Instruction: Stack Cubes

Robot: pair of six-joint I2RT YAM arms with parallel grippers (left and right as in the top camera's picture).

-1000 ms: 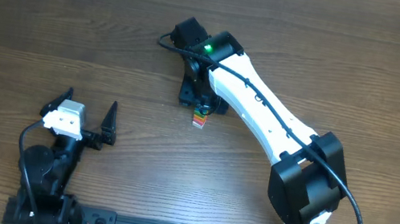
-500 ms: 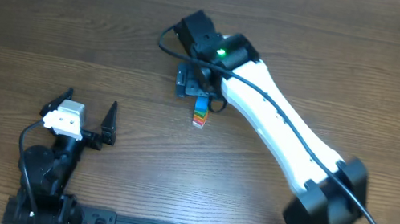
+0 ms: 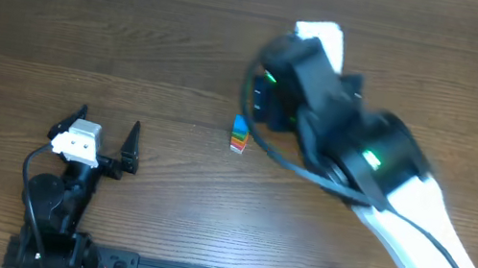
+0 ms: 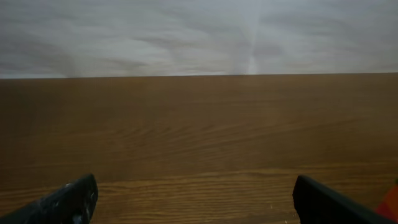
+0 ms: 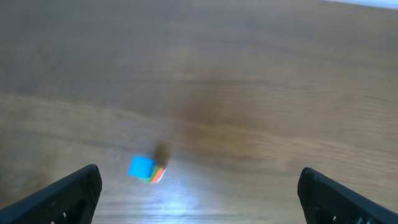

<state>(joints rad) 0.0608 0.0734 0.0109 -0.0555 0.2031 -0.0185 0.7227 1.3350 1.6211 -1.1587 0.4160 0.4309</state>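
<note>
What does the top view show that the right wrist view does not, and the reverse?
Top view only: the black left arm folded near its base, jaws open, the white right arm, and the lower layers of the stack of small coloured cubes. Right wrist view only: that arm's own open jaws, seen from above. Both: the stack, blue cube on top, standing free on the brown wooden table.

Soft, even light falls on the brown wooden table from above. The big white and black right arm looks smeared in the top view. In the right wrist view the small stack of coloured cubes is fuzzy, with a pale shine on the wood beside it.
</note>
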